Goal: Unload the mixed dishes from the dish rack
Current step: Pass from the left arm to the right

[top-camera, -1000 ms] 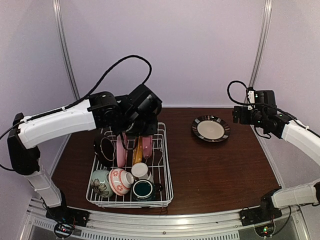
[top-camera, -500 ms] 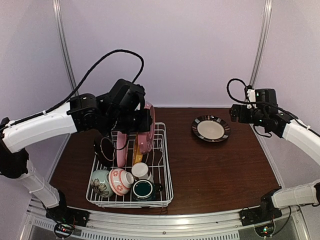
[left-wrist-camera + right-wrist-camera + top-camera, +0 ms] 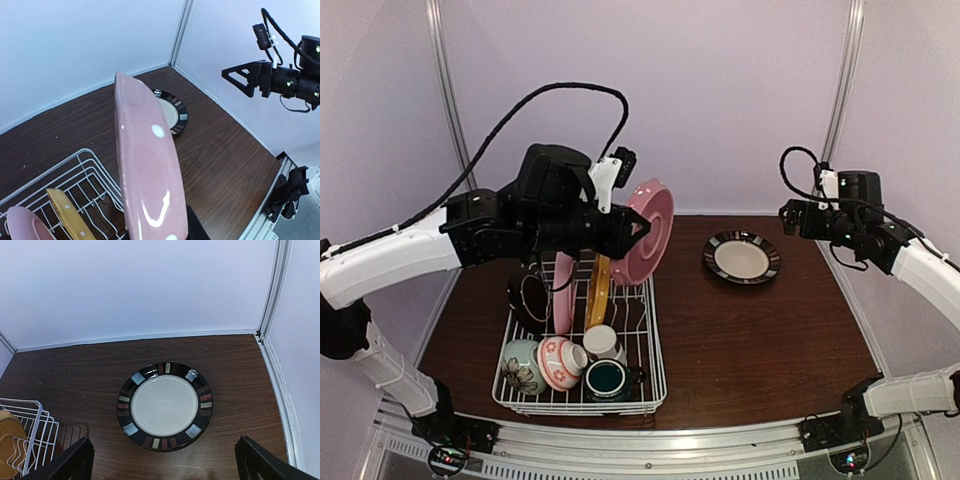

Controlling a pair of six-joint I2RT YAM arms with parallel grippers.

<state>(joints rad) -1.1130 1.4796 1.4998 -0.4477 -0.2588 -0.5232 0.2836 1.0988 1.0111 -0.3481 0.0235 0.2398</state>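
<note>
Left gripper clamped narrow on rim of polka-dot plate. Plate stood on edge, tilted, in air above far end of rack. Right gripper wide, empty, above striped plate on table.

Risks:
- Thin grip on glazed rim: plate could pivot or slip, falling onto yellow plate in rack below.
- Hard set-down could chip it against striped plate.

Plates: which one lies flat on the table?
The black-rimmed plate; the pink polka-dot plate is held aloft, the others stand upright in the dish rack.
</note>
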